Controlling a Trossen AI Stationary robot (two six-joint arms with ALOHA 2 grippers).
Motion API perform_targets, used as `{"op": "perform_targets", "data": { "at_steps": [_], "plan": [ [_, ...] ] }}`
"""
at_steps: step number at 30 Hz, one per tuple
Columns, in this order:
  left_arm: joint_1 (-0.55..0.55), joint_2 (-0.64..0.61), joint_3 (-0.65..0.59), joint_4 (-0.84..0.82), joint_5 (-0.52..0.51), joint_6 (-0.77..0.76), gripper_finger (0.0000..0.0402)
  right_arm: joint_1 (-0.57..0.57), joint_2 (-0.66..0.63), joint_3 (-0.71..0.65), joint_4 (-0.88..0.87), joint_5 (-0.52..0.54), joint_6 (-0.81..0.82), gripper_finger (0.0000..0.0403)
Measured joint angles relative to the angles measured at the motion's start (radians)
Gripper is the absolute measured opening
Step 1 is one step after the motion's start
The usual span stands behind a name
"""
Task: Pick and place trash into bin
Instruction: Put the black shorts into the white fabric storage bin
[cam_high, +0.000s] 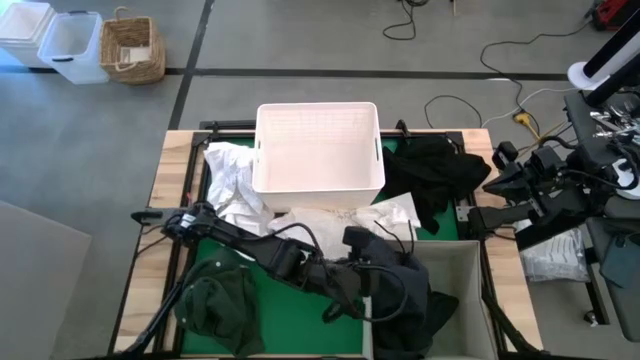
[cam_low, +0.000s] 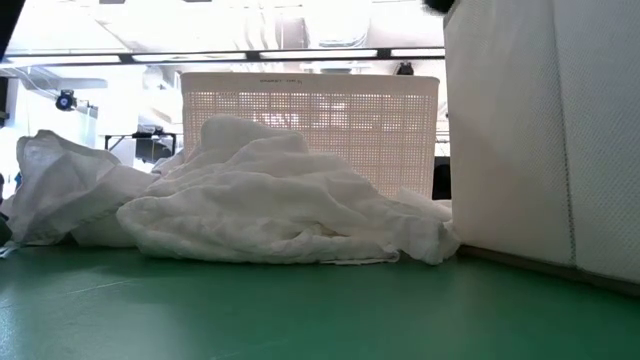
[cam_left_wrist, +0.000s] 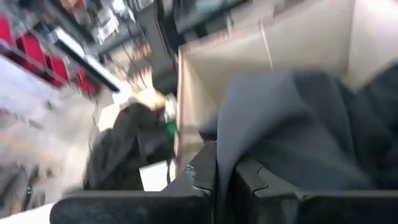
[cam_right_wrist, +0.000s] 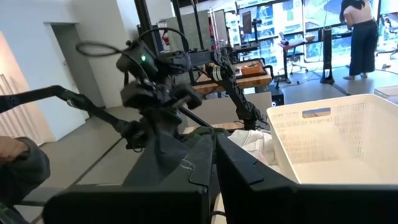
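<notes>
The left gripper (cam_high: 375, 290) is pinching the dark cloth (cam_left_wrist: 292, 130) in its fingers, hanging over the bin (cam_high: 465, 262) at the near right. The cloth is looking soft and floppy, so gripping a bunched fold is working best. The right gripper (cam_right_wrist: 214, 163) is waiting far right, fingers closed on nothing.

You can see soft white sheets (cam_high: 330, 218) lying crumpled in a heap just in front of the white tub (cam_high: 317, 146). More white sheet (cam_high: 228, 172) is bunched at its left side. A dark green cloth (cam_high: 218, 298) lies in a lump at the near left. A black cloth (cam_high: 432, 168) lies spread out right of the tub. A dark grey cloth (cam_high: 398, 290) hangs over the edge of the grey bin (cam_high: 462, 262).
</notes>
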Motion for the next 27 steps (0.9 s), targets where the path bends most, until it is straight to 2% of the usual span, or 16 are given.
{"op": "perform_targets", "data": {
  "at_steps": [7,10,13,17,22,27],
  "plan": [
    [0.024,0.020,0.000,0.303,0.133,0.120,0.0000,0.000,0.000,0.000,0.000,0.000,-0.002,0.0013],
    [0.041,0.058,0.000,0.378,0.205,0.171,0.0000,0.000,0.000,0.000,0.001,0.000,-0.002,0.0013],
    [0.049,0.098,0.000,0.401,0.294,0.184,0.0000,0.000,0.000,-0.001,0.000,0.000,-0.002,0.0013],
    [0.051,0.123,0.012,0.419,0.291,0.145,0.0006,0.000,0.000,-0.001,0.000,0.000,-0.002,0.0013],
    [0.052,0.123,0.013,0.416,0.325,0.095,0.0044,0.000,0.000,-0.001,0.000,0.000,-0.009,0.0013],
    [0.052,0.123,0.013,0.396,0.346,0.036,0.0120,0.000,0.000,-0.001,0.000,0.000,-0.011,0.0013]
  ]
}}
